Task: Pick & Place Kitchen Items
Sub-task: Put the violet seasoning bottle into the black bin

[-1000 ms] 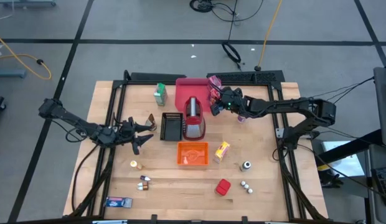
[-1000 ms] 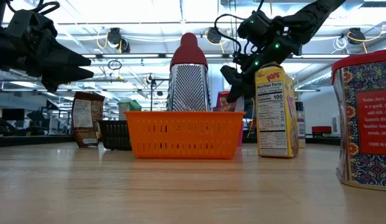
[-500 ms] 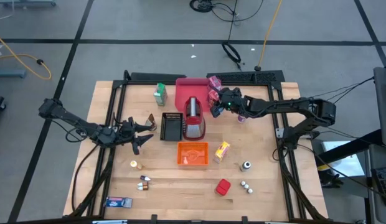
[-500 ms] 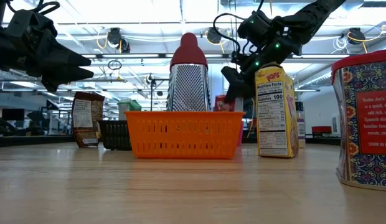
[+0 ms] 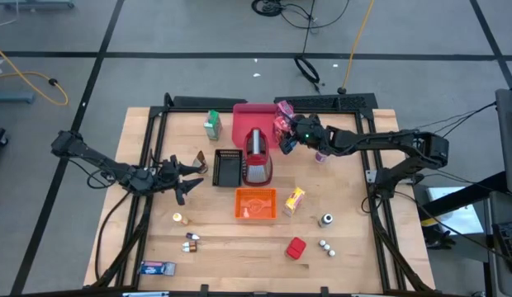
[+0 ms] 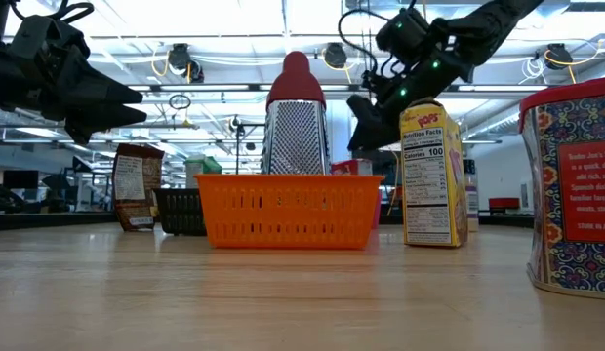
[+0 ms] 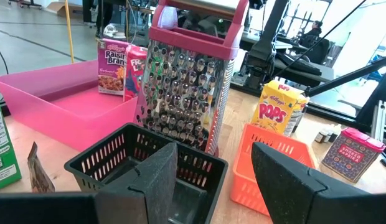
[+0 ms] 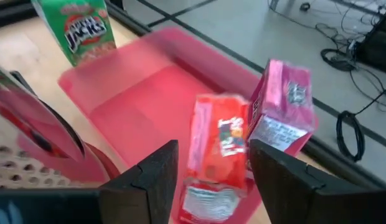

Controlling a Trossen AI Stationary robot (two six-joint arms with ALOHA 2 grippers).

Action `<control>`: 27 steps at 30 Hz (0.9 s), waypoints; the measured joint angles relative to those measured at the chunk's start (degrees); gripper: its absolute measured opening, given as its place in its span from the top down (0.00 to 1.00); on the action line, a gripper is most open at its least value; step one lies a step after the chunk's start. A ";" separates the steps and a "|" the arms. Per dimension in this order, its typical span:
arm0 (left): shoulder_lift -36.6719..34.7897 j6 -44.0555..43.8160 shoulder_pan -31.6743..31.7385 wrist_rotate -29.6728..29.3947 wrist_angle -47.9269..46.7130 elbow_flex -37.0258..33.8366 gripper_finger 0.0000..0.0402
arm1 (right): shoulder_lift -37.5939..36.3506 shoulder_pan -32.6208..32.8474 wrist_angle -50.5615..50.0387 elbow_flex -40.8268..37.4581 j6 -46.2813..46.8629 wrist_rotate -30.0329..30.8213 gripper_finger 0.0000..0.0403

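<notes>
Pink tray (image 5: pixel 249 115) serves as our landmark at the worktop's (image 5: pixel 219 235) far edge. We see the right gripper (image 5: pixel 287 137) hovering above the tray's right rim, fingers (image 8: pixel 145 180) parted and holding nothing; a red carton (image 8: pixel 216 155) and a purple carton (image 8: pixel 281 106) stand just beneath it in the tray. A green carton (image 5: pixel 211 124) stands left of the tray. The left gripper (image 5: pixel 192 169) waits well left and nearer, fingers (image 7: pixel 157 177) apart, empty.
</notes>
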 joint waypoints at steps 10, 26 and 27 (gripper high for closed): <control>0.00 -0.05 0.00 0.00 0.00 0.02 0.48 | -11.67 1.92 -9.81 0.02 -3.79 -0.19 0.53; 0.00 -0.37 0.00 0.00 0.04 0.02 0.48 | -24.32 5.09 -41.18 0.00 2.35 -0.23 0.53; 0.00 -0.37 0.00 0.00 0.02 0.01 0.48 | -24.60 5.16 -42.61 0.00 2.65 -0.23 0.53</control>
